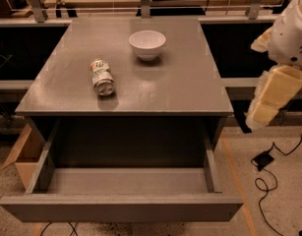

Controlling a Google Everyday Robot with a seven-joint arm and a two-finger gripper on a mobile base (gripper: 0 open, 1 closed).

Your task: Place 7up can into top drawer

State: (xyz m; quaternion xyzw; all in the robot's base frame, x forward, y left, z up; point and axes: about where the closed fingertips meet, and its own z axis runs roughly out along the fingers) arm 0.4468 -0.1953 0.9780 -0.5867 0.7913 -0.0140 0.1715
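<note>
Judging from how things lie, the task is at its first step, the approach: nothing is held and the can has yet to be picked up. The grey cabinet surface (pixel 190 82) fills the middle of the view. Below it, at 6 o'clock, the top drawer (pixel 126 182) stands pulled well out, its floor in plain view. The gripper (pixel 268 100) hangs off the cabinet's right side, at 3 o'clock in the view, well apart from everything on the surface; it is open. A white bowl (pixel 147 43) sits upright toward 12 o'clock on the surface. The 7up can (pixel 102 76) lies on its side toward 9 o'clock from the surface's middle, one silver end facing the front edge, with the bowl apart at its 1 o'clock. The next move likely calls for swinging across toward 9 o'clock, coming down over the can and closing across its round body, which may roll. Around the cabinet are a cardboard box (pixel 20 156) at 8 o'clock and black cables (pixel 268 176) on speckled floor at 4 o'clock.
</note>
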